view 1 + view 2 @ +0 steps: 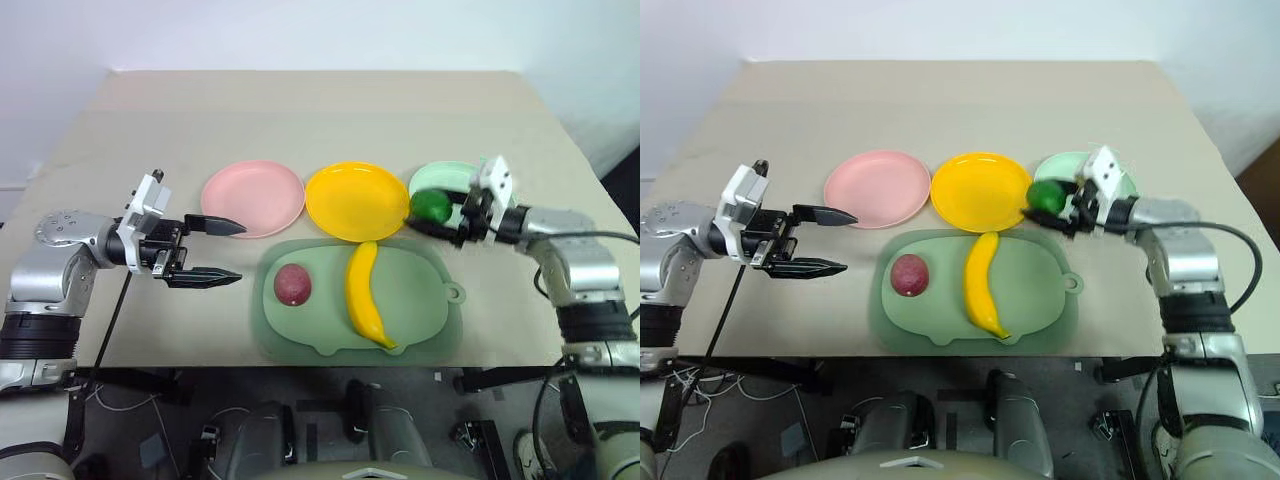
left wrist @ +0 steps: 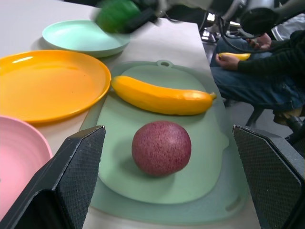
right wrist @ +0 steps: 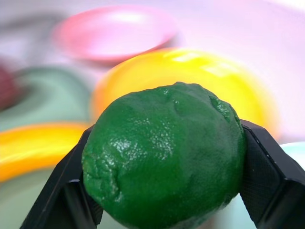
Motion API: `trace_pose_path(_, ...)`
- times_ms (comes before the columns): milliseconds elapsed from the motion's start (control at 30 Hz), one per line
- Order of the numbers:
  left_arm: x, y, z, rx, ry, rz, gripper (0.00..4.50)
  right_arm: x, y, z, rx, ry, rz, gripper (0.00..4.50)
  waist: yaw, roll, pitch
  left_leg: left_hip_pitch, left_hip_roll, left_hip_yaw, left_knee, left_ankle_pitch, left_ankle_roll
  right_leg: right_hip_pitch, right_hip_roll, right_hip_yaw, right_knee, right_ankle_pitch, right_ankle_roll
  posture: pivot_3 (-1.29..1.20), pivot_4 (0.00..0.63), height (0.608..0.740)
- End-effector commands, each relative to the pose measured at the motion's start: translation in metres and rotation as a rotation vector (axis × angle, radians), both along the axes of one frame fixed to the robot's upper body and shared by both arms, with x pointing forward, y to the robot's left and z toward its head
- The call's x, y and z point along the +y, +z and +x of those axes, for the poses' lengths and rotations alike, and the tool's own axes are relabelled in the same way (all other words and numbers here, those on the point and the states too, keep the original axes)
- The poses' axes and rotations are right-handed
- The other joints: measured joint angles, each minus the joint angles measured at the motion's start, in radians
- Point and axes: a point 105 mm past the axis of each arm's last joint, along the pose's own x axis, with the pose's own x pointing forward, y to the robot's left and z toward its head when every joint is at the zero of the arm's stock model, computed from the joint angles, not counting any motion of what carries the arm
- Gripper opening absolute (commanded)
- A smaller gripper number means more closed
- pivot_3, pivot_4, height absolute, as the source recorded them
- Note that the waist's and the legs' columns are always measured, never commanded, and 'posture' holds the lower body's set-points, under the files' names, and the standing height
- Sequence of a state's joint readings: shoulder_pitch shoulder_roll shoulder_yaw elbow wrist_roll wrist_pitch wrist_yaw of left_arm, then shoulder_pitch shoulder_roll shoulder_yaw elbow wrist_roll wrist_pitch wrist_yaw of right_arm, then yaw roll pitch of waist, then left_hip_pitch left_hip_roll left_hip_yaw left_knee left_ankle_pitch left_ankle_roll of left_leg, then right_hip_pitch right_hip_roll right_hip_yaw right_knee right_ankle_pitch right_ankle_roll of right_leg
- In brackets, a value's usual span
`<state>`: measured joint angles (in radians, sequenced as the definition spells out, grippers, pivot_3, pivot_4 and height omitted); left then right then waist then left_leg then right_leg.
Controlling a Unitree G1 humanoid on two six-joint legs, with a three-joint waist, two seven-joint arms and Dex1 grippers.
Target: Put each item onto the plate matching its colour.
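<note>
My right gripper [image 1: 440, 212] is shut on the bumpy dark green fruit [image 1: 431, 206], holding it in the air at the near-left edge of the mint green plate [image 1: 447, 178]. The same fruit [image 3: 164, 155] sits squeezed between the two black fingers [image 3: 267, 176] in the right wrist view. The yellow banana [image 1: 367, 295] and the round red-purple fruit [image 1: 293, 284] lie on the pig-shaped mat [image 1: 420, 300]. The yellow plate [image 1: 356, 200] and pink plate [image 1: 252, 198] stand behind the mat. My left gripper [image 1: 222, 252] is open, left of the mat, pointing toward the red-purple fruit [image 2: 161, 148].
The beige table [image 1: 320, 110] stretches bare behind the plates. In the left wrist view a seated person [image 2: 267, 62] is beyond the table's right edge. Cables [image 1: 120, 300] hang off the table's front edge by my left arm.
</note>
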<state>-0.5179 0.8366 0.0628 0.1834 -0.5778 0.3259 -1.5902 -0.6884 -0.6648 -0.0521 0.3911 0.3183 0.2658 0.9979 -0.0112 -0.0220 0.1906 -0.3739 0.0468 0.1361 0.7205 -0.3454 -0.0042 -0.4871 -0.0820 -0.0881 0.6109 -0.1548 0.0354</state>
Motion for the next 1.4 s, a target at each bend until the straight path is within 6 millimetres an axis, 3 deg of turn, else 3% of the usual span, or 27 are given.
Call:
trace_pose_path(33, 0.0, 0.01, 0.0, -0.046, -0.002, -0.002, 4.5, -0.034, 0.012, 0.032, -0.035, -0.271, 0.05, 3.2, -0.001, 0.0, 0.0, 0.0, 0.0, 0.0, 0.0, 0.0, 0.0, 0.0, 0.0, 0.0, 0.0, 0.0, 0.0, 0.0, 0.15, 0.704)
trace_pose_path(67, 0.0, 0.01, 0.0, -0.046, 0.0, -0.002, 4.5, -0.039, 0.014, 0.038, -0.036, -0.321, 0.053, 3.2, -0.001, 0.0, 0.0, 0.0, 0.0, 0.0, 0.0, 0.0, 0.0, 0.0, 0.0, 0.0, 0.0, 0.0, 0.0, 0.0, 0.15, 0.704)
trace_pose_path(200, 0.002, 0.011, -0.001, -0.048, 0.006, -0.001, 4.5, -0.047, 0.011, 0.047, -0.013, -0.385, 0.055, 4.45, -0.006, 0.0, 0.0, -0.001, 0.0, 0.0, -0.001, 0.0, 0.0, -0.002, 0.0, 0.0, 0.0, 0.0, 0.0, 0.0, 0.15, 0.704)
trace_pose_path(433, 0.003, 0.011, -0.003, -0.044, 0.015, 0.0, 4.5, -0.046, 0.01, 0.051, -0.063, -0.403, -0.002, 4.45, -0.009, 0.0, 0.0, -0.001, 0.0, 0.001, -0.001, 0.0, 0.0, -0.002, 0.0, 0.0, 0.0, 0.0, 0.0, 0.0, 0.15, 0.704)
trace_pose_path(567, 0.002, 0.01, -0.003, -0.042, 0.012, -0.002, 4.5, -0.009, 0.053, 0.029, -0.102, -0.098, 0.304, 4.45, -0.008, 0.001, 0.0, -0.001, 0.001, 0.001, -0.001, 0.0, -0.001, -0.002, 0.0, 0.0, 0.0, 0.0, 0.0, 0.0, 0.15, 0.704)
trace_pose_path(700, 0.002, 0.01, -0.003, -0.042, 0.011, -0.005, 4.5, 0.009, 0.067, 0.005, -0.117, 0.055, 0.379, 4.45, -0.002, 0.001, 0.001, -0.001, 0.001, 0.0, -0.001, 0.0, -0.001, -0.002, 0.0, 0.0, 0.001, 0.0, 0.0, 0.0, 0.15, 0.704)
trace_pose_path(800, 0.002, 0.01, -0.003, -0.044, 0.009, -0.004, 4.5, 0.027, 0.051, -0.012, -0.034, 0.131, 0.31, 4.45, 0.002, 0.001, 0.0, -0.001, 0.001, -0.001, 0.0, 0.0, 0.0, 0.0, 0.0, 0.0, 0.001, 0.0, 0.0, 0.0, 0.15, 0.704)
trace_pose_path(900, 0.001, 0.011, -0.002, -0.046, 0.009, -0.007, 4.5, 0.034, 0.036, -0.007, -0.021, 0.017, 0.233, 4.45, -0.002, 0.001, 0.0, 0.0, 0.001, -0.001, 0.0, 0.0, 0.0, 0.0, 0.0, 0.0, 0.001, 0.0, 0.0, 0.0, 0.15, 0.704)
trace_pose_path(1067, 0.002, 0.008, -0.002, -0.043, 0.017, -0.005, 4.5, 0.053, 0.031, -0.017, 0.058, -0.083, 0.395, 4.45, -0.007, 0.001, 0.0, -0.001, 0.001, 0.0, -0.001, 0.001, -0.001, -0.003, 0.0, 0.0, 0.002, 0.0, -0.001, 0.0, 0.15, 0.704)
trace_pose_path(1200, 0.001, 0.008, -0.002, -0.039, 0.012, -0.021, 4.5, 0.065, 0.017, -0.048, 0.091, -0.142, 0.422, 4.45, 0.004, 0.001, 0.0, -0.002, 0.001, 0.0, -0.001, 0.001, -0.001, -0.003, 0.0, 0.0, 0.002, -0.001, -0.001, 0.0, 0.15, 0.704)
trace_pose_path(1400, -0.003, 0.005, 0.002, -0.035, -0.006, -0.031, 4.5, 0.076, -0.001, -0.075, 0.136, -0.167, 0.477, 4.45, 0.0, 0.001, 0.0, -0.001, 0.0, -0.001, -0.001, 0.001, -0.001, -0.002, 0.0, 0.0, 0.001, -0.001, -0.001, 0.0, 0.15, 0.704)
